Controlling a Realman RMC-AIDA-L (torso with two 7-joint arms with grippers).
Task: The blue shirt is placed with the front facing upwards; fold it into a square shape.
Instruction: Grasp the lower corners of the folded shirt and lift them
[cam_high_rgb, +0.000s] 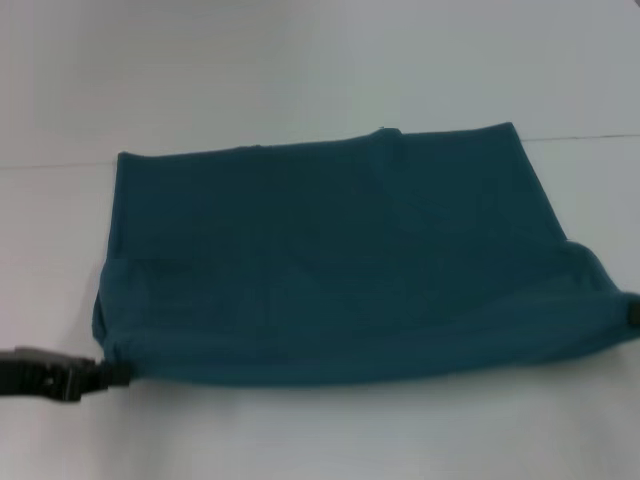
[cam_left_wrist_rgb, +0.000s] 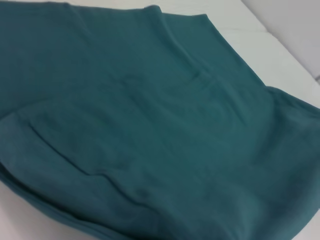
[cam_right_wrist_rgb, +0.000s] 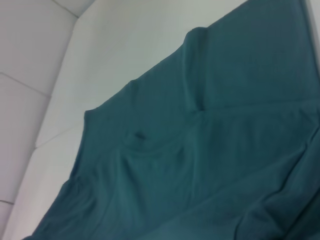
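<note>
The blue shirt (cam_high_rgb: 330, 260) lies on the white table as a wide teal rectangle, plain side up, with no lettering or collar showing. A doubled layer runs along its near edge and bulges out at both ends. My left gripper (cam_high_rgb: 118, 374) is at the shirt's near left corner, shut on the fabric. My right gripper (cam_high_rgb: 634, 313) shows only as a dark tip at the picture's right edge, where the near right corner is pulled to a point. The left wrist view (cam_left_wrist_rgb: 150, 125) and right wrist view (cam_right_wrist_rgb: 210, 150) show creased teal cloth.
The white table (cam_high_rgb: 300, 430) has a bare strip in front of the shirt and more bare surface behind it. A thin seam (cam_high_rgb: 60, 165) crosses the table at the shirt's far edge. White panels (cam_right_wrist_rgb: 30, 60) stand beyond the shirt in the right wrist view.
</note>
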